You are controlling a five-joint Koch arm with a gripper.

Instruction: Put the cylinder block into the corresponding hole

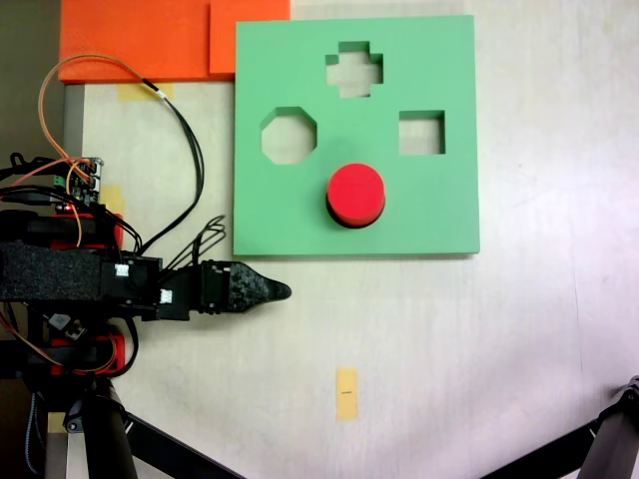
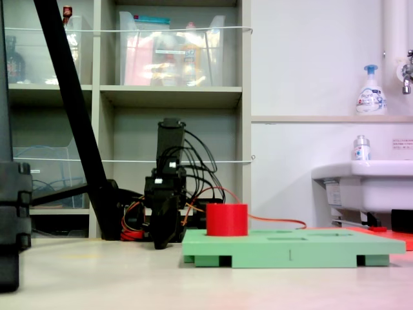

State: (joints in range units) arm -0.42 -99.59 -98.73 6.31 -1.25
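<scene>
The red cylinder block stands upright on the green foam board, below and between the octagonal and square cut-outs. Seen from the side, the cylinder block rises above the board. No round cut-out shows; the block covers that spot, and I cannot tell how deep it sits. My gripper lies low over the table just in front of the board's near left corner, its jaws together in one point, holding nothing. In the side view the gripper is a dark shape left of the board.
The board also has an octagonal cut-out, a square one and a cross-shaped one. Orange foam sheets lie at the back left. A yellow tape mark is on the table. Black tripod legs stand at the near edge.
</scene>
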